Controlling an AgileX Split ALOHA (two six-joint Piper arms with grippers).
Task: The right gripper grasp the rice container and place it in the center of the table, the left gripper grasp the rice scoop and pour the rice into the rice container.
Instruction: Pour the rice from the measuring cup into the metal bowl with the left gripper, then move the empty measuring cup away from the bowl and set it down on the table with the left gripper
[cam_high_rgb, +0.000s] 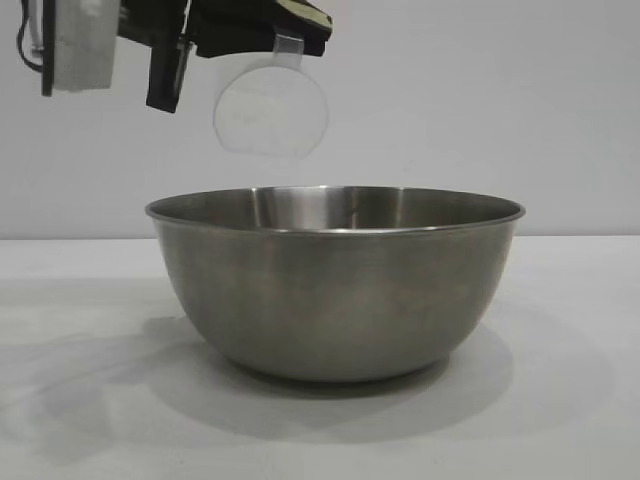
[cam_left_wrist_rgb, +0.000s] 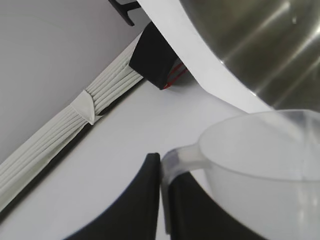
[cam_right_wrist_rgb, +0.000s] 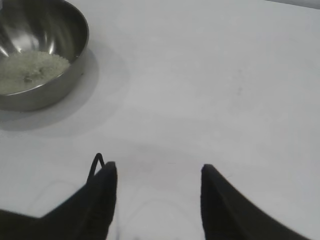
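The steel rice container (cam_high_rgb: 335, 285) stands upright on the white table (cam_high_rgb: 80, 400) in the middle of the exterior view. My left gripper (cam_high_rgb: 290, 40) is above its left rim, shut on the loop handle of the translucent rice scoop (cam_high_rgb: 270, 110), which hangs tipped on its side. In the left wrist view the gripper (cam_left_wrist_rgb: 162, 165) pinches the handle of the scoop (cam_left_wrist_rgb: 265, 165) beside the container (cam_left_wrist_rgb: 260, 45). The right wrist view shows rice (cam_right_wrist_rgb: 30, 70) lying in the container (cam_right_wrist_rgb: 65, 85). My right gripper (cam_right_wrist_rgb: 157, 172) is open and empty over bare table, away from the container.
In the left wrist view a ribbed pale strip (cam_left_wrist_rgb: 65, 130) runs along the table's edge and a black block (cam_left_wrist_rgb: 155, 60) sits next to the container. Open table (cam_right_wrist_rgb: 225, 75) lies around the right gripper.
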